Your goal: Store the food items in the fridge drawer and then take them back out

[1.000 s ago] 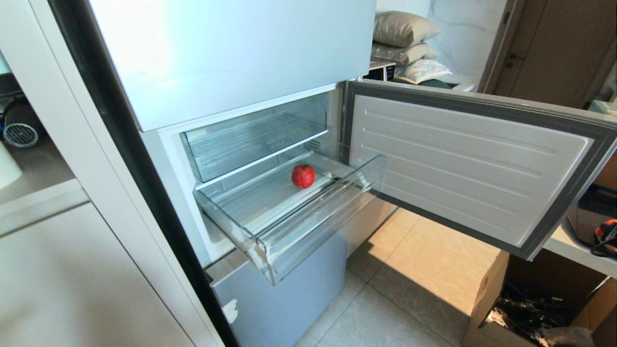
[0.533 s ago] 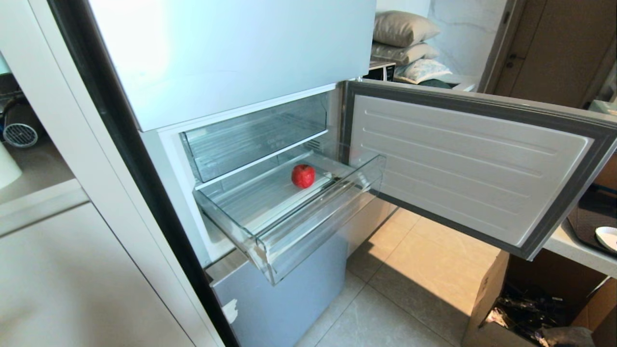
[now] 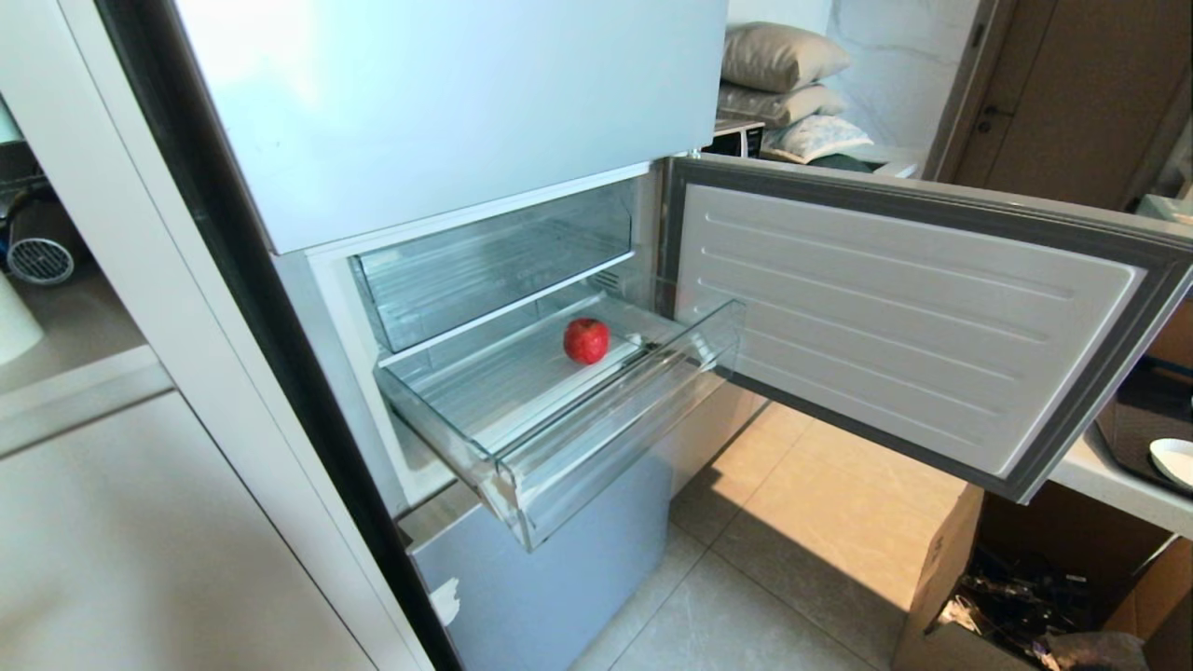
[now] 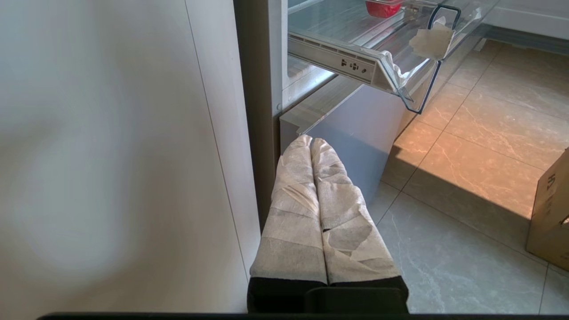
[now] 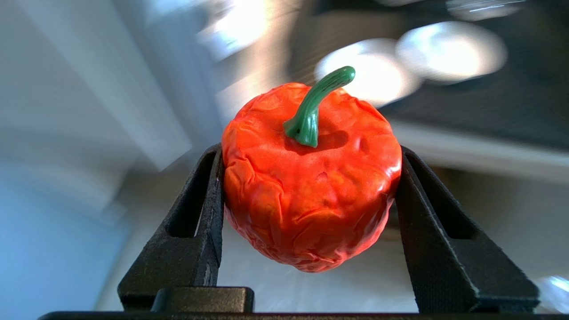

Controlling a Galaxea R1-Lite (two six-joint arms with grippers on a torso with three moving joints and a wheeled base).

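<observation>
Orange-red toy pepper in the right gripper, deeper red fruit in the pulled-out drawer.

The right gripper (image 5: 311,186) pinches the wrinkled orange-red toy pepper with green stem (image 5: 311,178) between its two black fingers (image 5: 209,213) – it does not appear in the head view. The round deeper red toy fruit (image 3: 586,340) lies on the ribbed floor of the clear plastic fridge drawer (image 3: 596,438), near its back right corner. The left gripper (image 4: 311,146) hangs low beside the pale blue-grey fridge (image 3: 447,102), its tape-wrapped fingers pressed together.

One fruit (image 3: 586,340) in the pulled-out drawer (image 3: 596,438); upper drawer (image 3: 485,270) above
</observation>
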